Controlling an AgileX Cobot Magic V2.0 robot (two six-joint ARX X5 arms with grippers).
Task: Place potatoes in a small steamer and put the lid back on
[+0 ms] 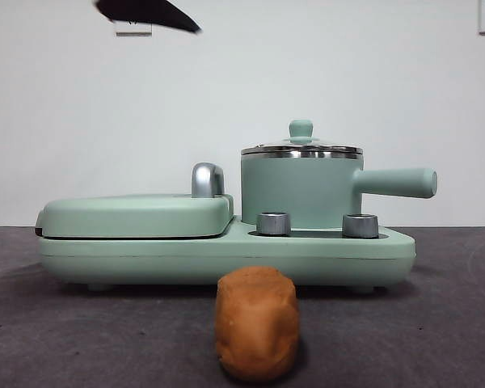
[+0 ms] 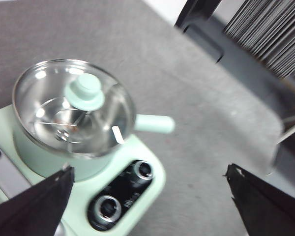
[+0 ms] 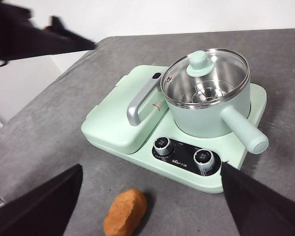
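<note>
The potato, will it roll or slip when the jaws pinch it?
The potato looks rounded and oblong, so a push would probably roll it. Its matte, dimpled skin suggests decent grip. It seems solid, likely stiff rather than squashy.

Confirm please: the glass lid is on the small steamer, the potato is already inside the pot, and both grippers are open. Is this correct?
Not quite. The potato is not inside the pot; it lies on the table in front of the appliance, as the right wrist view shows. The glass lid is on the small steamer, and both grippers are open.
</note>
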